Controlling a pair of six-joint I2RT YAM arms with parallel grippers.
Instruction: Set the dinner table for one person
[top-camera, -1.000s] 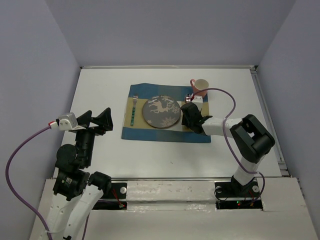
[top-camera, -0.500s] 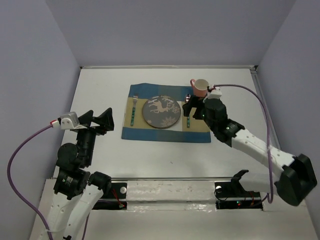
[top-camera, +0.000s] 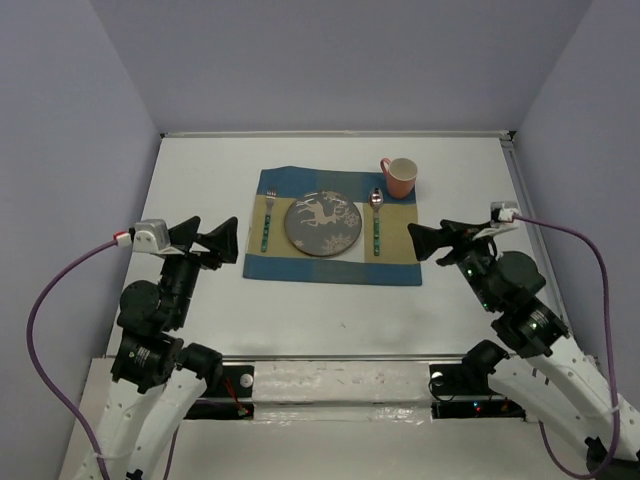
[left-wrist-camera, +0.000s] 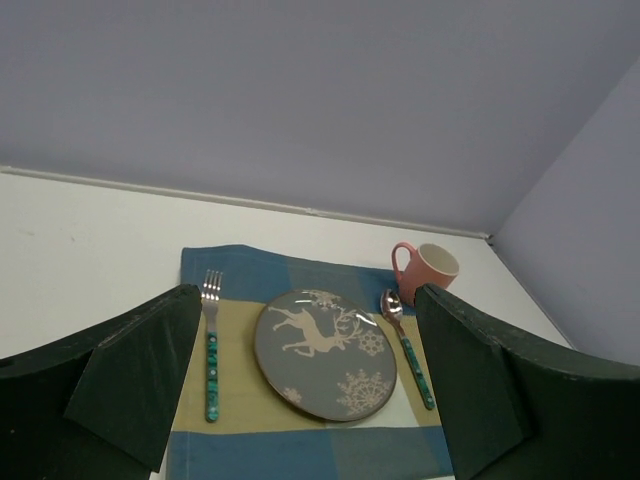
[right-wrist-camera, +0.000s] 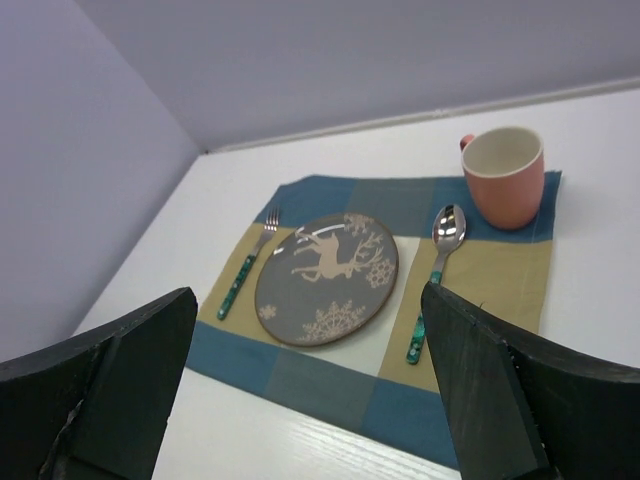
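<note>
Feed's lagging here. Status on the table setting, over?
Open and empty: left gripper, right gripper. On dinner table, placemat holds plate, fork, spoon; mug on its corner. Nothing in the way.

The right tool (top-camera: 425, 245) has left the placemat (top-camera: 300, 262). A second ago it sat low on the placemat's right-hand part, hiding what lay there. Half a second ago it had lifted toward the placemat's far right corner. Now it hangs just off the placemat's right edge, by the near corner, over bare tabletop (top-camera: 330, 310), with its arm drawn back. Its jaws have spread wide and hold nothing. The spoon (top-camera: 377, 220), covered before, now lies in full view on the placemat's right-hand part, bowl toward the far edge. The left tool (top-camera: 215, 243) has edged slightly closer to the placemat's left edge.
</note>
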